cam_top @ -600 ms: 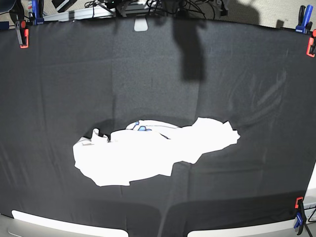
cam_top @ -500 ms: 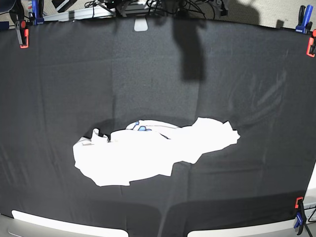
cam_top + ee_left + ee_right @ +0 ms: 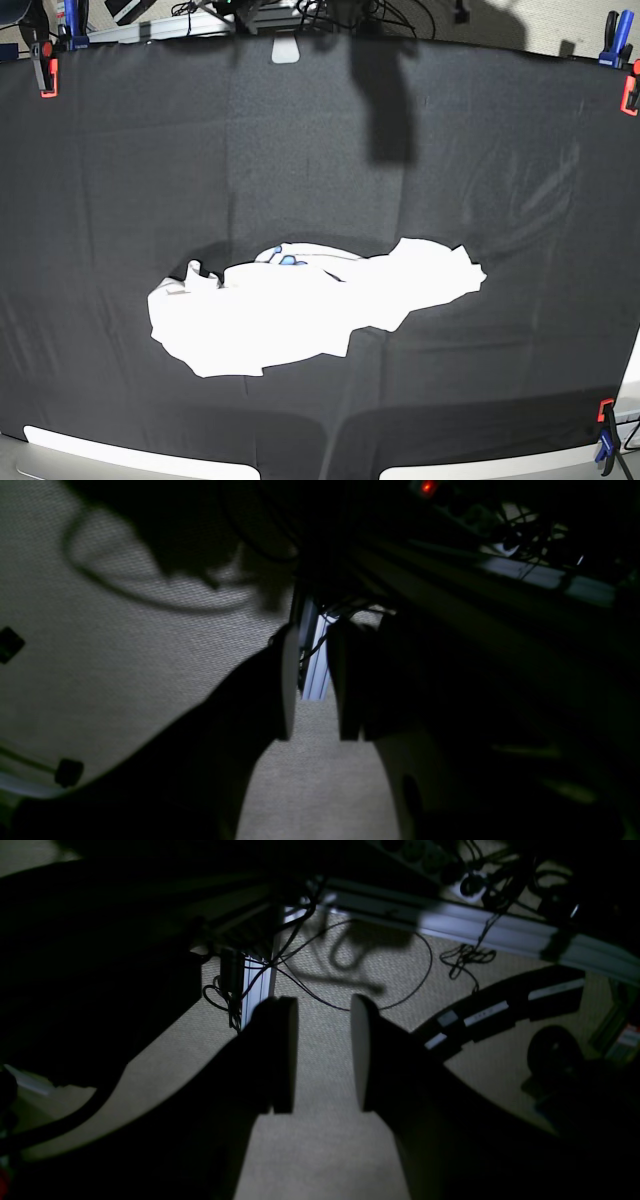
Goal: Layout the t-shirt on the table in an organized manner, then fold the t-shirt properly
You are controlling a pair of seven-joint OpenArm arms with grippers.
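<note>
We see our left gripper (image 3: 312, 690), two dark flat-padded fingers, at the centre of its wrist view, jaws parted with a narrow gap. Our right gripper (image 3: 322, 1055) stands likewise mid-frame, jaws parted slightly wider, gripping nothing.

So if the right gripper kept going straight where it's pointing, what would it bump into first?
Probably the carpet floor. Between the open fingers of the right gripper only bare carpet shows, with a thin cable farther off. Depth is hard to judge.

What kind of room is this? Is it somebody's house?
Probably a robot lab or workshop, not a home. A black cloth is clamped over the big table, loose cables trail over the floor, and a crumpled t-shirt lies ready.
</note>
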